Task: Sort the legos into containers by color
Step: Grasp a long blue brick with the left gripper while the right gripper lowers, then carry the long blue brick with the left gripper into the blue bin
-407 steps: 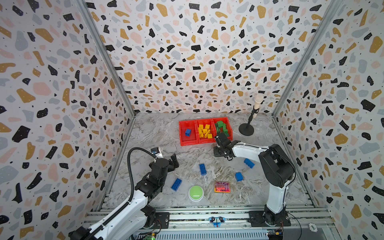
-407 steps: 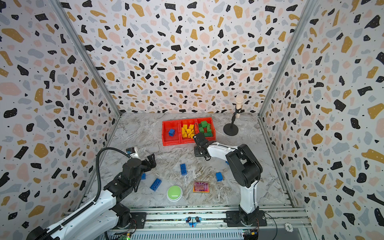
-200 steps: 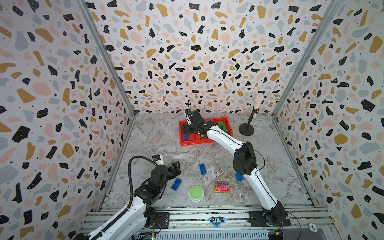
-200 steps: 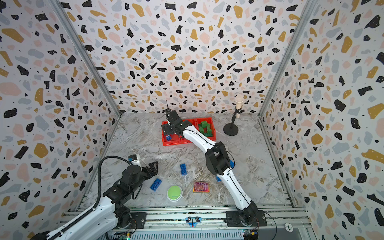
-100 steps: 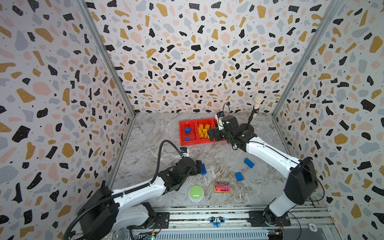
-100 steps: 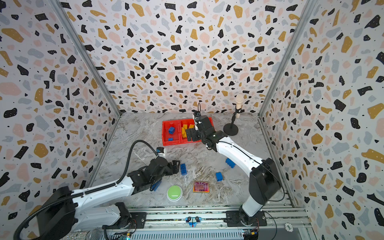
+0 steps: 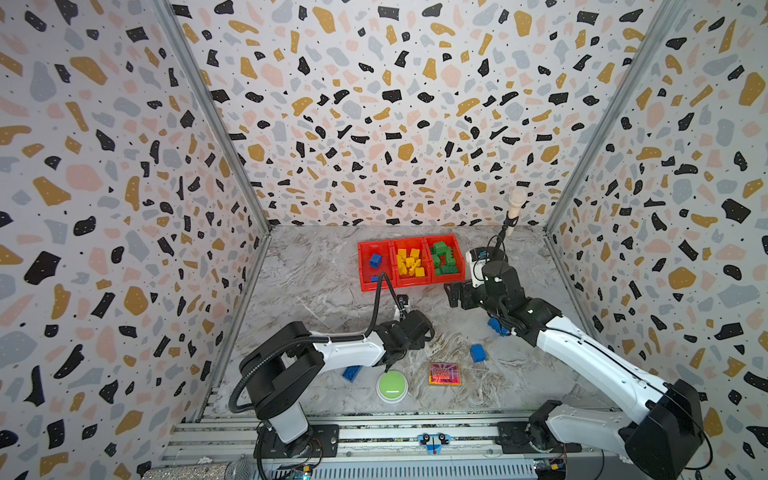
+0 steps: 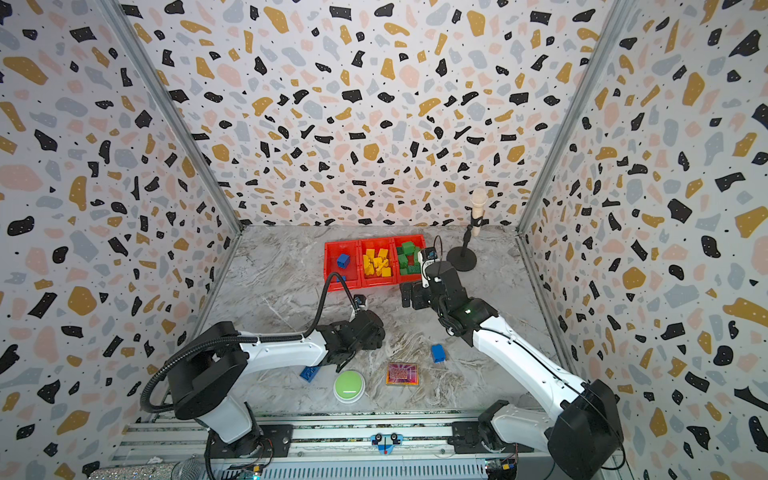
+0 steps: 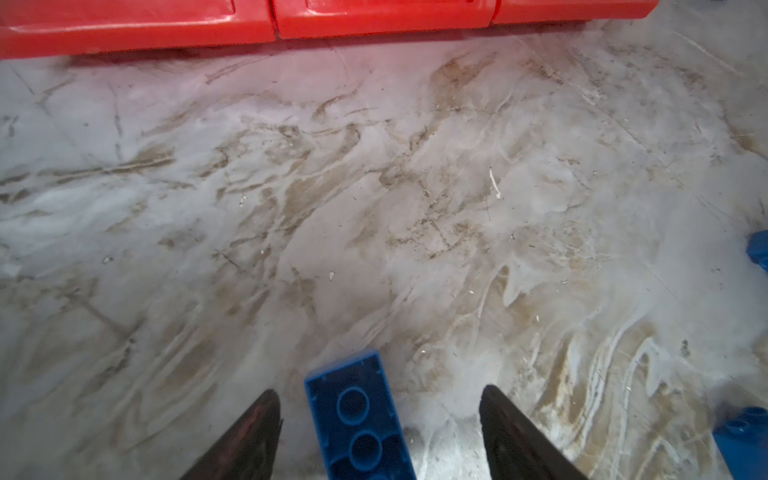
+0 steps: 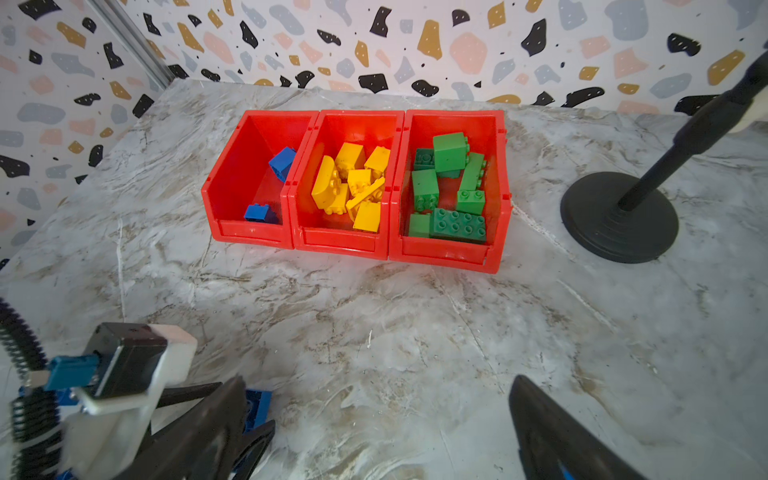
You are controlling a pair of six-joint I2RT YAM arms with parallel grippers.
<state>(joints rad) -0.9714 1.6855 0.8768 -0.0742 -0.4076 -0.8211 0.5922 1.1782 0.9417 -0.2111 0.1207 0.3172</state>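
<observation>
Legos [image 10: 359,183] mostly sorted. Yellow and green fill two red bins [image 10: 440,249], third holds two blue. Five blue remain on marble tabletop [image 7: 316,291] — blue oblong brick [image 9: 353,415] sits between spread, non-touching jaws of left gripper [image 9: 378,390]. Right gripper [image 10: 376,380] wide, empty.

The marbled tabletop [image 7: 311,282] carries three red bins [image 7: 409,285], loose blue bricks [image 7: 478,353], a green button [image 7: 392,386], a shiny card [image 7: 444,373] and a black stand [image 8: 461,262].
</observation>
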